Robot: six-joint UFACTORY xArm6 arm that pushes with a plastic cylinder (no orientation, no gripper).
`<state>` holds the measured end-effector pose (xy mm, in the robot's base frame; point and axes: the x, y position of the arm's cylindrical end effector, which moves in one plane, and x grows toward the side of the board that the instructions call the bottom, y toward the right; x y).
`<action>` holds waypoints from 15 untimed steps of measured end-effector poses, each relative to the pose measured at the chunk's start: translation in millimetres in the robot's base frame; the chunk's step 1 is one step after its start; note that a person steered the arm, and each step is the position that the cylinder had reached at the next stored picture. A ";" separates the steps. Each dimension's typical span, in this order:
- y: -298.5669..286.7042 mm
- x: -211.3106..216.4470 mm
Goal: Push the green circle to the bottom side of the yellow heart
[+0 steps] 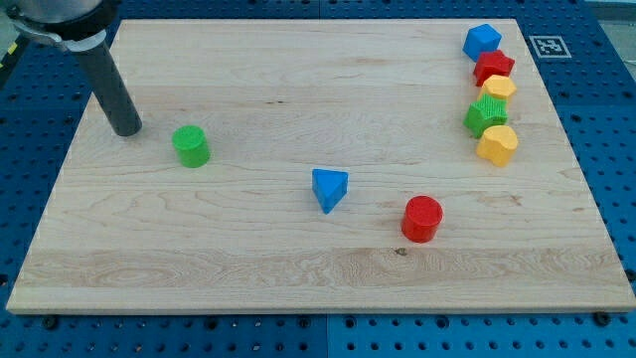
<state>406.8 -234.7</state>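
The green circle (191, 146) sits on the wooden board (248, 278) at the view's left. My tip (127, 130) rests on the board just left of it and slightly higher, a small gap apart. Two yellow blocks stand in a column at the view's right: one (500, 88) is wedged between a red star and a green star, the other (497, 145) is at the column's bottom. I cannot tell which of them is the heart.
The right column runs from top to bottom: blue block (482, 42), red star (494, 66), yellow block, green star (485, 115), yellow block. A blue triangle (329, 188) lies near the middle. A red circle (422, 218) lies to its lower right.
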 end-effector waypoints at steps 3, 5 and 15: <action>10.7 42.3; 100.8 42.3; 278.3 14.6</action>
<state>421.4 43.7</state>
